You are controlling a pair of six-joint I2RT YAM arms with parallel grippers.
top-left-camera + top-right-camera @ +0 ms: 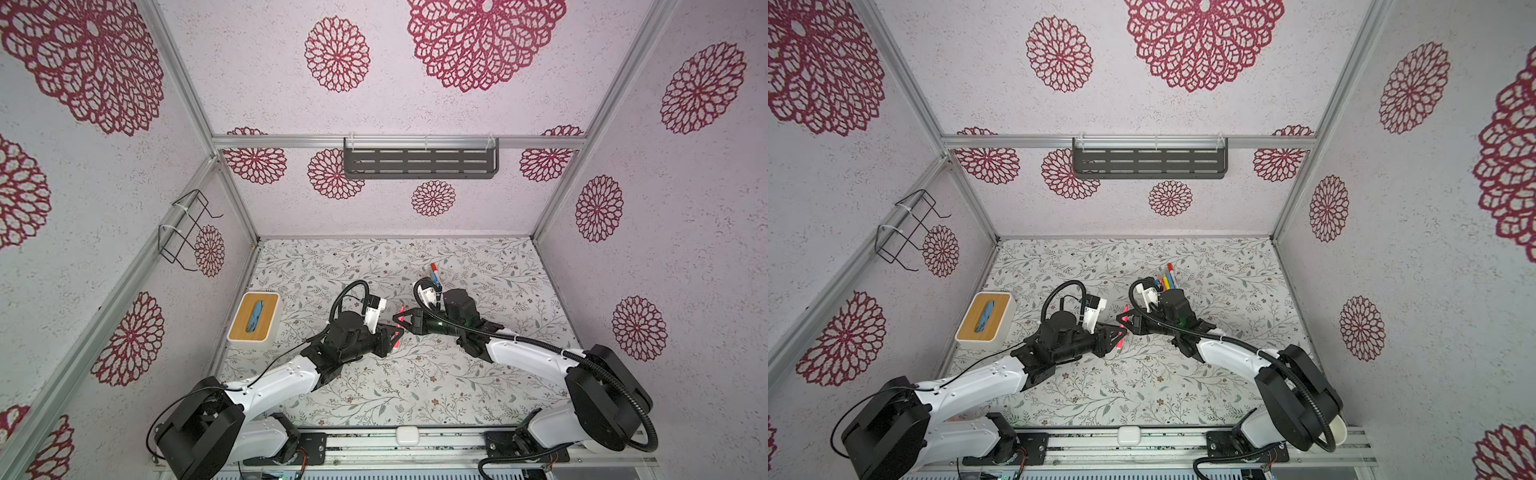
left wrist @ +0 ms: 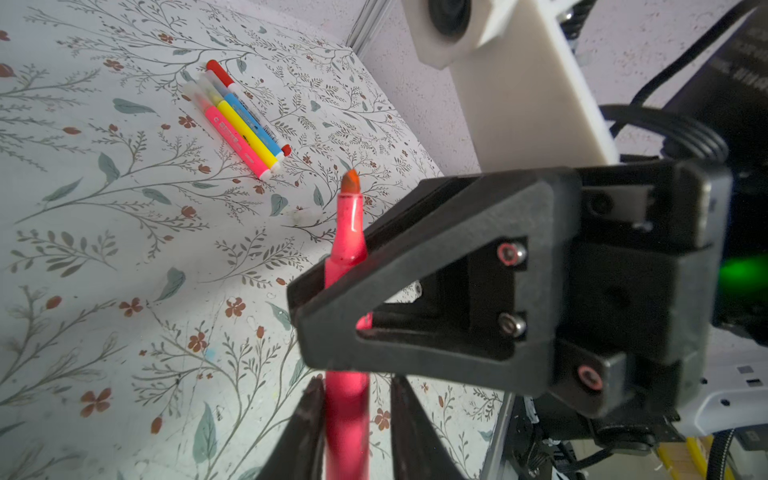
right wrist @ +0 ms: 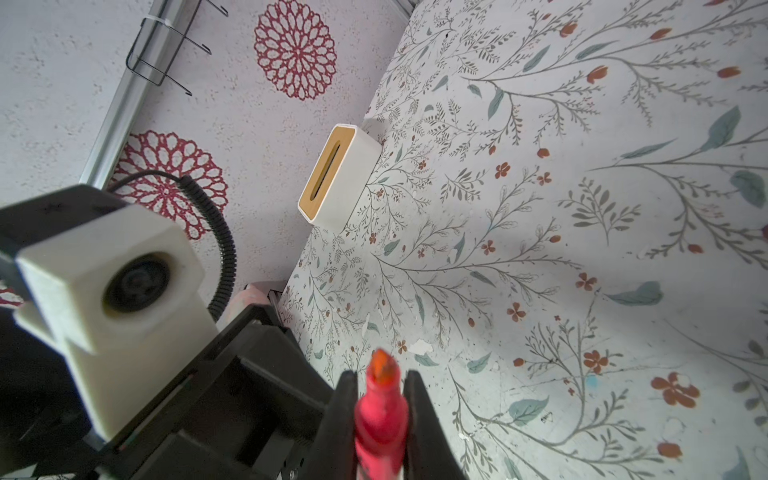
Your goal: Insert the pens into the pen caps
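An uncapped pink-red pen (image 2: 347, 249) with an orange tip hangs above the middle of the table (image 1: 374, 395), between both grippers. My right gripper (image 3: 381, 380) is shut on its barrel just below the tip; it is the black triangular finger (image 2: 415, 291) in the left wrist view. My left gripper (image 2: 356, 384) stands open lower around the same pen (image 1: 400, 332); one finger touches the barrel and a gap shows at the other. A row of capped pens (image 2: 245, 124), pink, yellow, blue and white, lies at the back (image 1: 1167, 280) with translucent pen caps (image 2: 199, 89) and one red cap (image 2: 219, 71) on them.
A white tissue box with a wooden top (image 1: 253, 316) stands at the table's left edge. On the left wall hangs a black wire rack (image 1: 187, 228). A grey slotted shelf (image 1: 419, 160) is fixed to the back wall. The two wrist cameras nearly meet over the table's middle.
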